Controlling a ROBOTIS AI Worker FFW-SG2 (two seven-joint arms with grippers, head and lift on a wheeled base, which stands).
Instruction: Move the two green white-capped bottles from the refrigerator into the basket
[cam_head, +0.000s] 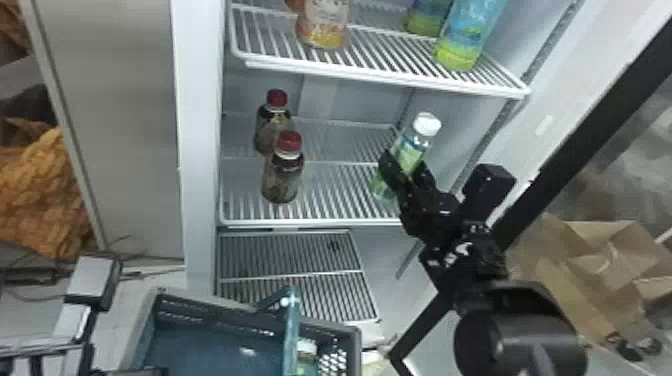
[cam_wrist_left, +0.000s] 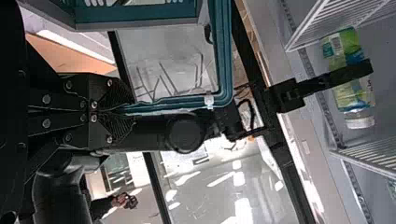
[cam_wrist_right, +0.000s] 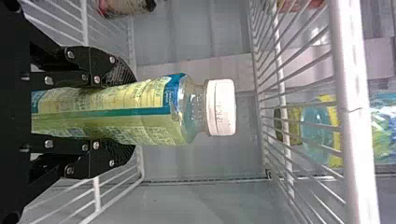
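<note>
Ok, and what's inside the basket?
A white-capped bottle, greenish below its cap, sits inside the basket beside the raised handle. The handle seems to cover its edge; its bottom and the basket's near end are cut off.

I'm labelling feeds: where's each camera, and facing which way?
Head view: on the head, facing forward and down into the refrigerator; right arm shows.
Left wrist view: left wrist, facing left pincer on basket handle; right arm beyond.
Right wrist view: right wrist, facing right pincer around the green white-capped bottle.
Both wrist views share that bottle.
</note>
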